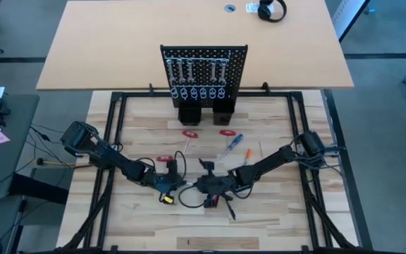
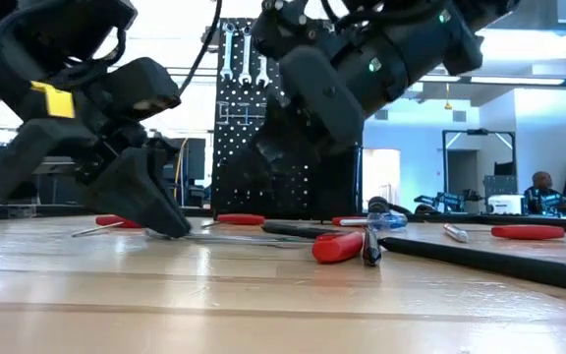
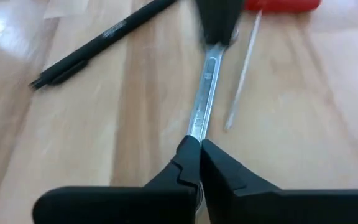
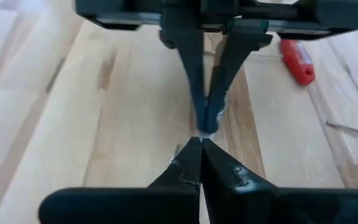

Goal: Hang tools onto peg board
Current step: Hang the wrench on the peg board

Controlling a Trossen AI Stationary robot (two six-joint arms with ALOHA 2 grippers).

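Note:
A silver wrench [image 3: 204,87] lies low over the wooden table near its front middle, with a gripper on each end. My left gripper [image 3: 199,146] comes from the left and is shut on one end. My right gripper [image 4: 201,144] comes from the right and is shut on the other end. In the high view the two grippers, left [image 1: 173,182] and right [image 1: 201,185], nearly meet. The black peg board [image 1: 203,70] stands upright at the table's far edge. Silver wrenches hang on it above a row of ring hooks [image 1: 203,92]. My left gripper pinches the wrench's shaft at one end [image 3: 196,129] between its two fingers. It slants down from the table's left, fingers in line with the wrench. The wrench runs level, close to the table. My right gripper pinches the wrench's opposite end [image 3: 214,48] between its two fingers, slanting down from the table's right and in line with the wrench. In its own wrist view only a sliver of the silver end [image 4: 208,126] shows past the fingertips.
Loose tools lie between the grippers and the board: red-handled pieces [image 1: 189,134] [image 1: 226,132] [image 1: 164,159], a blue screwdriver [image 1: 232,143] and an orange one [image 1: 245,153]. Thin black sticks [image 1: 228,208] lie near the right gripper. Two black holders [image 1: 189,113] stand at the board's foot.

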